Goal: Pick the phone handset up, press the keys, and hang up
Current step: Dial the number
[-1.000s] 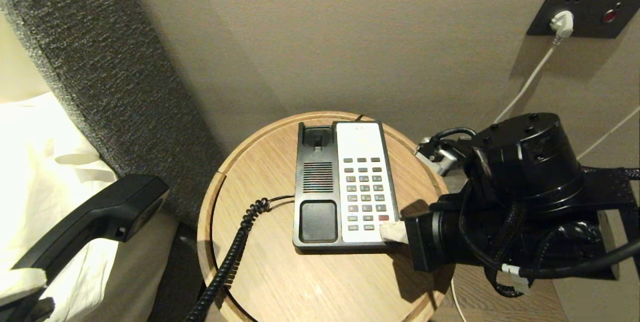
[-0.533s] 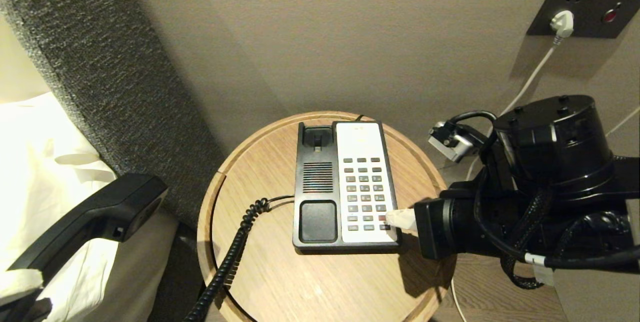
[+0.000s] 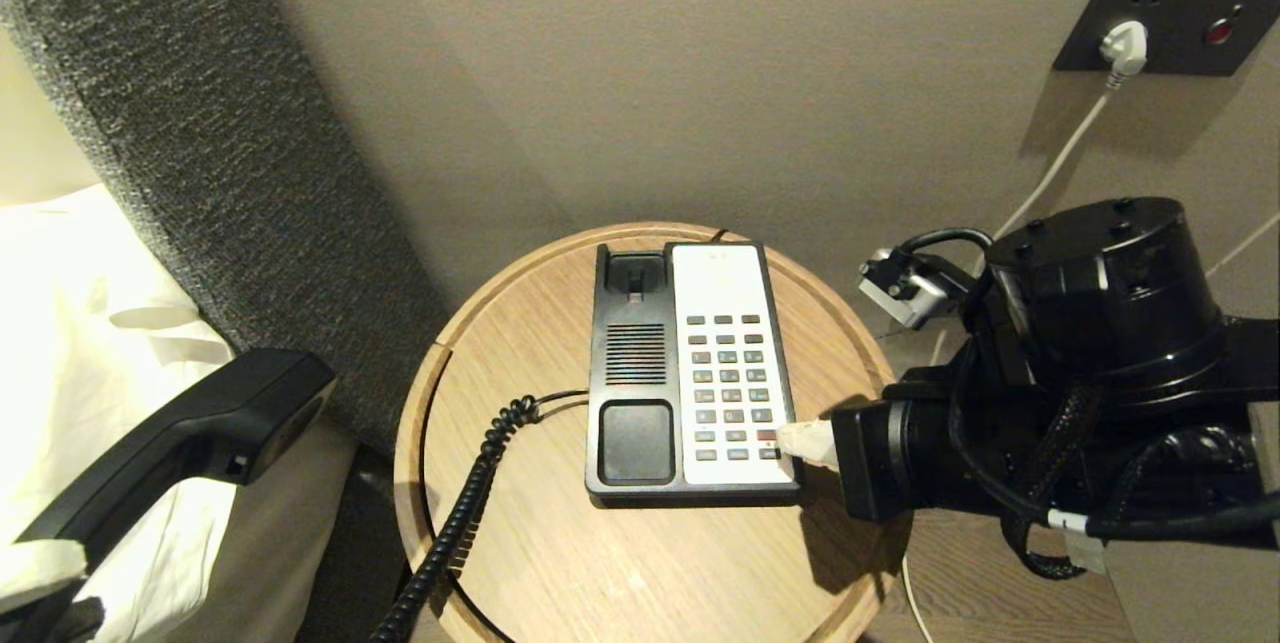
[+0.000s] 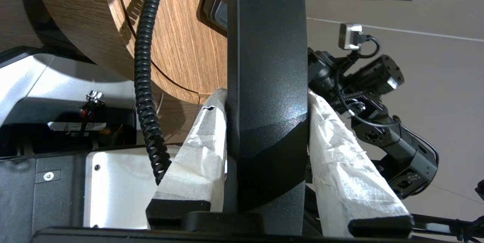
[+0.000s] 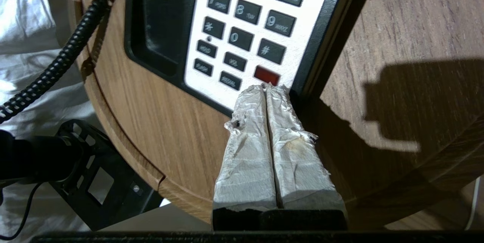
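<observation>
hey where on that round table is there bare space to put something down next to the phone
Bare wood lies on the round table between the phone base and the near rim, and left of the base beyond the coiled cord. The base's right side is crowded: the shut right gripper sits at the keypad's lower right corner.

The worktop (image 3: 560, 563) is seen as pale wood with a fine, matt grain. The phone handset (image 4: 266, 84) is moulded in black plastic with a faint speckled sheen, and its coiled cord (image 4: 145, 84) looks glossy. Both grippers' fingers (image 5: 261, 137) are wrapped in white, crinkled, cloth-like tape; the headboard (image 3: 200, 123) is covered in coarse grey woven fabric.
</observation>
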Robot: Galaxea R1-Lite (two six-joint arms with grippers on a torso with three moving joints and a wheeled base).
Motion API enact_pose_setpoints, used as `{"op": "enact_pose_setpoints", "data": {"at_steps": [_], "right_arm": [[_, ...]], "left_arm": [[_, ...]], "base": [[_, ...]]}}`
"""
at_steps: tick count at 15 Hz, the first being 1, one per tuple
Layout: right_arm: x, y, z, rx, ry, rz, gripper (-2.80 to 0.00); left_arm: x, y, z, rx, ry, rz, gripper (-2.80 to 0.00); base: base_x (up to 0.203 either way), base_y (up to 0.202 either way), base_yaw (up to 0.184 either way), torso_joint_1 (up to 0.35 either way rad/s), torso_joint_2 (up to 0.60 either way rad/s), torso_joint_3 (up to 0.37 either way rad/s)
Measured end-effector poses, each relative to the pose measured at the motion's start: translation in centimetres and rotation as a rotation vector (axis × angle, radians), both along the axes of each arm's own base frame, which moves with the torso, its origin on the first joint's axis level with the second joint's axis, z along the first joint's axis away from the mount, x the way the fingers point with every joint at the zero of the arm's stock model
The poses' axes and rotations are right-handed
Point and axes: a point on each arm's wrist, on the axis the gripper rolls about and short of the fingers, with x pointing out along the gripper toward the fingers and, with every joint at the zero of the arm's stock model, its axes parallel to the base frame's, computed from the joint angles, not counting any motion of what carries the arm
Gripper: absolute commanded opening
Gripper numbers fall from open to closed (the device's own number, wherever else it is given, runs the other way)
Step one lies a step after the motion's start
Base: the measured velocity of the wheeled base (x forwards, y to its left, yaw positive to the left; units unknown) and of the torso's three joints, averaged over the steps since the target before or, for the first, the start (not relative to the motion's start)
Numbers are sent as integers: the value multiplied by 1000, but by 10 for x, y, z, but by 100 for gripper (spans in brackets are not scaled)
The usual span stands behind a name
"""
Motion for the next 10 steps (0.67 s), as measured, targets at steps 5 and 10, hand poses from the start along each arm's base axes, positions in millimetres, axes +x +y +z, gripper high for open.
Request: {"op": "enact_pose_setpoints", "data": {"at_steps": [5,10], "right_arm": [[5,1,-5,-15,11,-9,-280],[6,3,-7,-13,21,-10,-280]], "left_arm": [[0,0,-1,3,4,1,-280],[0,0,-1,3,3,1,-280]], "base": [[0,0,0,0,0,0],[0,0,0,0,0,0]]}}
